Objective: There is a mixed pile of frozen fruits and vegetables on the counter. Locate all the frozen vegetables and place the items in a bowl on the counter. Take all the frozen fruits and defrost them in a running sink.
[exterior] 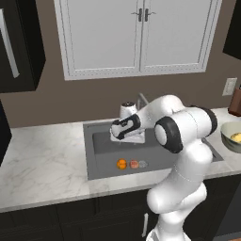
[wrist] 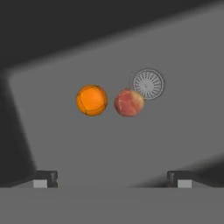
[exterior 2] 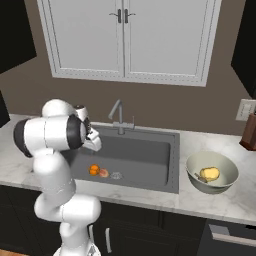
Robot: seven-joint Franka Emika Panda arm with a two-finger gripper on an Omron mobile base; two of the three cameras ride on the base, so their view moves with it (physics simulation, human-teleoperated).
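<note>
The worktop is white with faint grey veins and runs the width of the kitchen above dark cabinets. Let into its middle is the sink, a large dark grey rectangular basin whose back edge carries a slim silver faucet. The white arm rises in front of the worktop's front edge and bends over the basin, so the gripper hangs above the sink floor with nothing between its tips. Its fingers are spread wide apart, one at each lower corner of the hand view, and both are clear of the food below them. On the worktop to the right of the sink, near the front edge, stands the bowl, wide, shallow and pale beige-grey. Inside the bowl lies the yellow lumpy piece, resting roughly in the middle of its bottom. On the sink floor, towards its front wall and left of centre, sits the orange ball. Just beside it on the drain side sits the reddish-pink ball, similar in size; the two balls do not touch. The round metal drain lies directly next to the reddish-pink ball, which overlaps its rim in the hand view. From the left base view the three form a short row along the basin floor: orange ball, reddish-pink ball, drain.
</note>
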